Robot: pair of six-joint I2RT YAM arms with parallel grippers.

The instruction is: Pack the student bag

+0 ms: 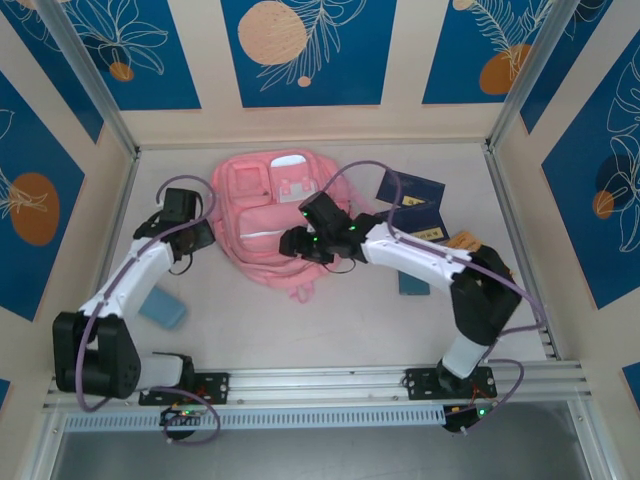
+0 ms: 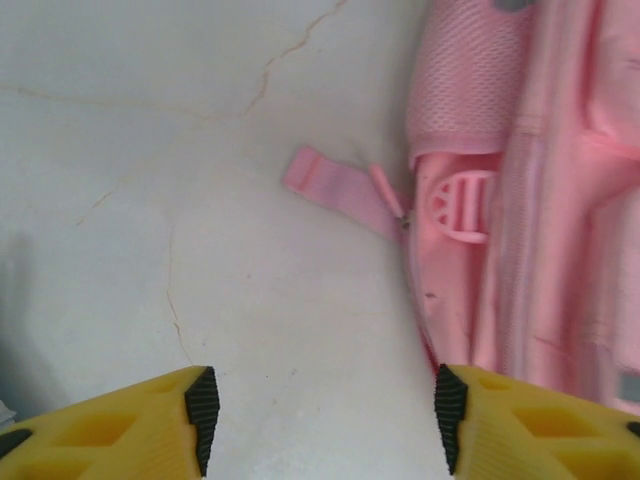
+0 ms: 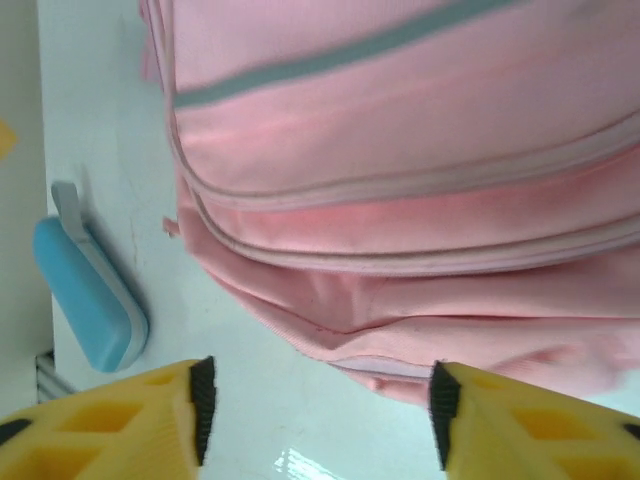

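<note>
Pink student bag [image 1: 262,235], left gripper [image 2: 322,415] spread beside it, right gripper [image 3: 320,410] spread, seemingly over its edge

1. From above, the right arm covers the lower right corner of the student bag [image 1: 262,215] and part of the dark blue booklets [image 1: 412,190].
2. A teal object [image 1: 413,284] lies partly under that arm.
3. Both wrist views cut the bag off at top and right.
4. A yellow-orange scrap [image 3: 4,138] at the right wrist view's left edge is too cropped to identify.
</note>
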